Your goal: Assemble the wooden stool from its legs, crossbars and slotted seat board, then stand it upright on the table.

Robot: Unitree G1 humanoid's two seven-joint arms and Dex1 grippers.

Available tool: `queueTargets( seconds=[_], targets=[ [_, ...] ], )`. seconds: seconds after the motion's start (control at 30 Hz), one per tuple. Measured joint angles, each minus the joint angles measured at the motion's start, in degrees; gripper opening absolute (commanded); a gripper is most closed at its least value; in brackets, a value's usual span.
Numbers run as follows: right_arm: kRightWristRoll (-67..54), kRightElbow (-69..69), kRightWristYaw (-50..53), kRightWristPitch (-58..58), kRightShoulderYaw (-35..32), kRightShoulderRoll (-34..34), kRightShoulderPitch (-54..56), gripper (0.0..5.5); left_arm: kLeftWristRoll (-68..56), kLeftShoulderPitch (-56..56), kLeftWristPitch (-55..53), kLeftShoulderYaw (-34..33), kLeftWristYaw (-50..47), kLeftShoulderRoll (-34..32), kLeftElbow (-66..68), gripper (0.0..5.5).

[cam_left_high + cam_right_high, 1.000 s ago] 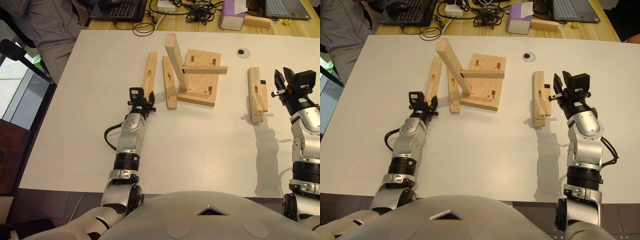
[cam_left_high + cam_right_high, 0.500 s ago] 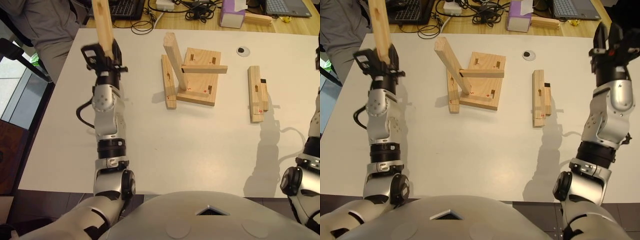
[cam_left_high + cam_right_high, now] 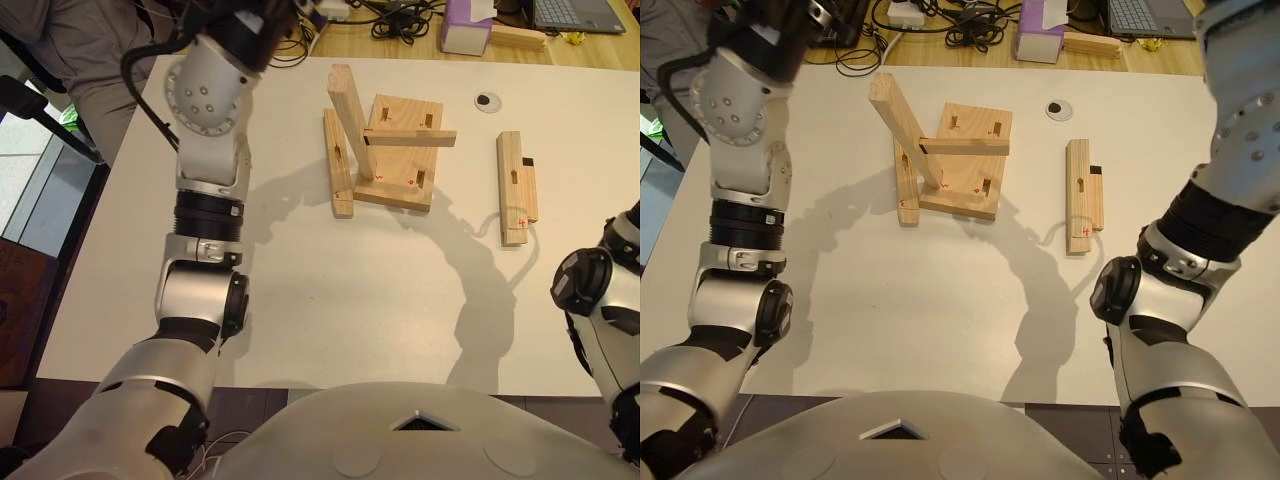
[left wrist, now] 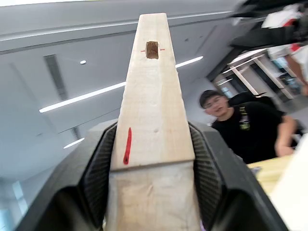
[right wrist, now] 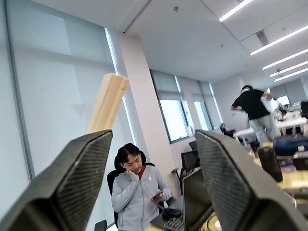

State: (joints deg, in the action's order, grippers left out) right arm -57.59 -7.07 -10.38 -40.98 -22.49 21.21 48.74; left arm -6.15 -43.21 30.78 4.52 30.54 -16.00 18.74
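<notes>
While the left pincer [image 4: 151, 144] clamps one end of a wooden leg [image 4: 150, 82], slot clear beyond the fingers, the right pincer [image 5: 154, 163] stands wide and empty. On the counter [image 3: 330, 300], the seat board [image 3: 400, 165] carries a tilted leg [image 3: 350, 110] and a crossbar [image 3: 410, 138]. A spare leg [image 3: 340, 185] lies at its nine o'clock, two pieces [image 3: 510, 185] at three. The held leg is probably light, stiff and smooth, so it wants a firm grip away from slot and tip.

The table [image 3: 330, 290] is white. The seat board [image 3: 403, 150] and the loose leg [image 3: 512, 185] near the right edge are pale wood with small red marks. The left gripper [image 4: 150, 144] has black, finely woven fingers [image 4: 98, 163]. The held leg [image 4: 150, 96] is pale with a red stroke.
</notes>
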Motion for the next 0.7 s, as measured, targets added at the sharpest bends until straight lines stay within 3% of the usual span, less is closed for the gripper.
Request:
queueTargets(
  seconds=[0.2, 0.47, 0.7],
  targets=[
    [-9.3, -2.1, 0.1, -4.3, 1.2, -2.6, 0.9, 3.18, -3.2, -0.1, 0.5, 2.6, 6.2, 1.7, 0.7, 2.05],
    [-14.6, -4.9, -2.5, -0.2, -1.3, -2.9, 0.8, 3.18, -4.5, 0.3, 0.3, 2.9, 7.9, 3.6, 1.3, 2.05],
    [-15.3, -4.9, -2.2, 1.4, -2.3, -2.0, 0.7, 1.94, -4.5, 1.6, 0.1, 2.6, 7.9, 3.6, 0.4, 2.05]
  ],
)
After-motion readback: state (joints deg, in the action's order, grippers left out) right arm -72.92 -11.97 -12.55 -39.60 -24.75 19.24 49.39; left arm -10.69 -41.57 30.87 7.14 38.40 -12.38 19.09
